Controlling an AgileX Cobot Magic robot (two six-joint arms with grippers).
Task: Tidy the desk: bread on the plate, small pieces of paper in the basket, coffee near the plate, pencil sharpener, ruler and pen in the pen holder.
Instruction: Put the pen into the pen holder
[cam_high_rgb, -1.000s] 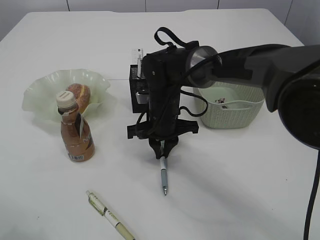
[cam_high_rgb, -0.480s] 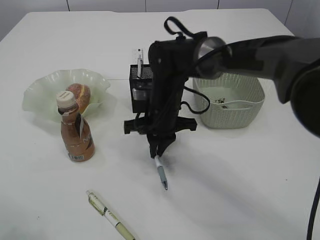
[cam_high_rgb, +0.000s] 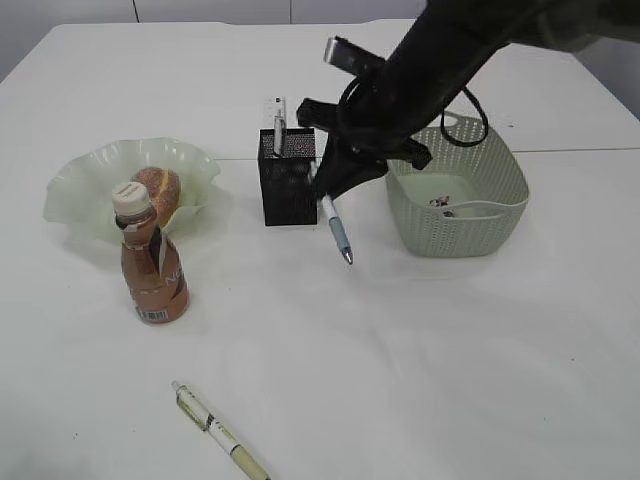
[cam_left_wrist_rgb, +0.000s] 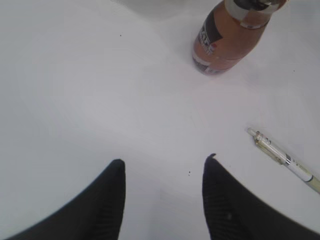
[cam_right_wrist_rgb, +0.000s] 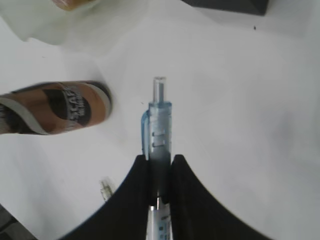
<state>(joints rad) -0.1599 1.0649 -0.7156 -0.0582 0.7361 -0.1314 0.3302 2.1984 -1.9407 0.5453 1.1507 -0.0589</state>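
The blue pen hangs tilted in the air, tip down toward the worktop, at about four o'clock from the pen holder and just beside it. The right gripper is clenched on the pen's upper barrel; the right wrist view shows the jaws pinching it. So the step in hand looks like carrying this pen to the holder, which already has something upright in it.

Next, I judge, the pen must be brought over the mesh cup's mouth, turned more upright, then lowered and let go.

A second pen lies at seven o'clock, well apart. The left gripper hovers released over bare worktop near it.
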